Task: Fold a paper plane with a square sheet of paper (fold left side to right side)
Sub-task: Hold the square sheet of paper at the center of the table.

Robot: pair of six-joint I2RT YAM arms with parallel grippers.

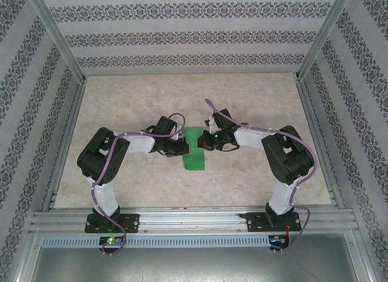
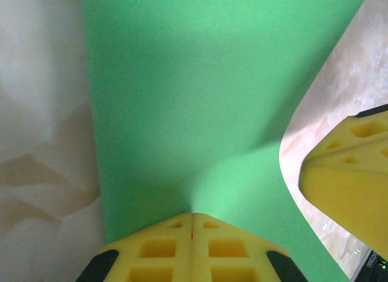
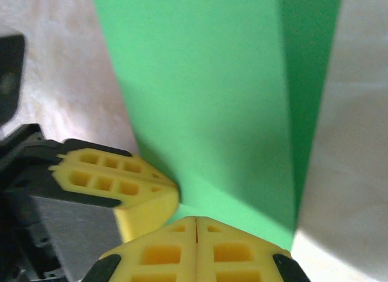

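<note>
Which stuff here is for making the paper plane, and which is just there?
For the job: green sheet of paper, left gripper, right gripper.
Just there: marbled table, patterned walls, metal rail.

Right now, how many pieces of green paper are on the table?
1. The thin bright green paper sheet, folded narrow, lies between the two shut claws: left claw at its left edge, right claw at its right. A small scrap could be hidden beneath them.

Table (image 1: pixel 121 106) open all round; left end effector (image 1: pixel 183 150), right end effector (image 1: pixel 205 142) crowd green paper (image 1: pixel 195 162).
</note>
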